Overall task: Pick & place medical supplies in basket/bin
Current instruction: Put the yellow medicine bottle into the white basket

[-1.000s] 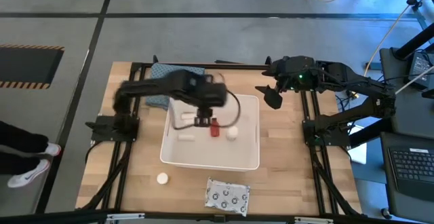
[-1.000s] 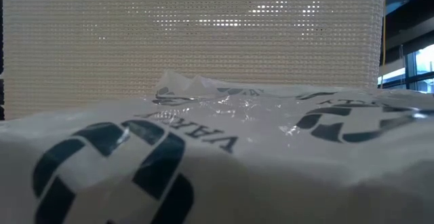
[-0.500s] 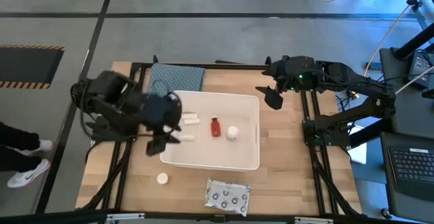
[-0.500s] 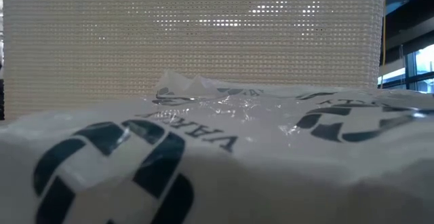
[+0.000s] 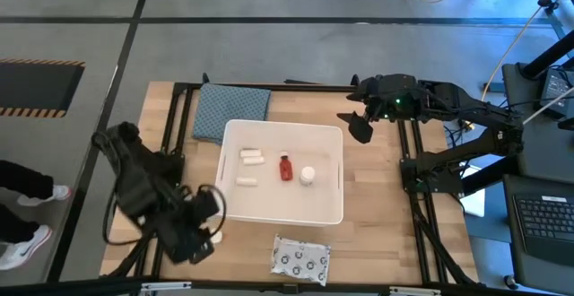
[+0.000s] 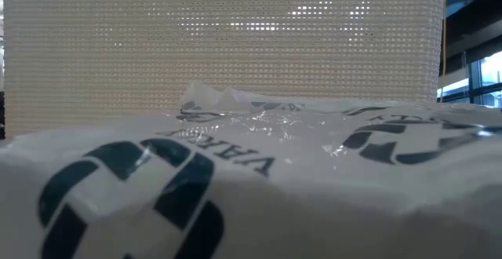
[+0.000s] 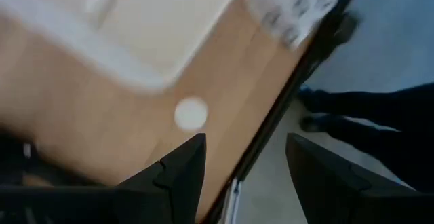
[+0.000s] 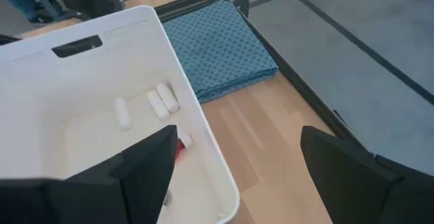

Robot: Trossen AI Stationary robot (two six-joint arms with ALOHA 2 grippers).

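Observation:
The white basket stands mid-table and holds two short white tubes, a third tube, a red-brown bottle and a white round-capped bottle. The silvery dotted packet lies flat near the table's near edge and fills the low view's foreground. My left gripper is open at the near left corner, above another small white bottle that stands on the wood ahead of the open fingers. My right gripper waits open beside the basket's far right corner.
A blue-grey folded cloth lies at the far left, against the basket's far left corner. Black frame rails run along both table sides. Bare wood lies to the right of the basket. A person's legs stand past the near left edge.
My left arm has swung out from above the inside of the basket, over its left wall, toward the table's near left corner, and now hangs over the white bottle there. The items in the basket lie as before. My right arm has kept still.

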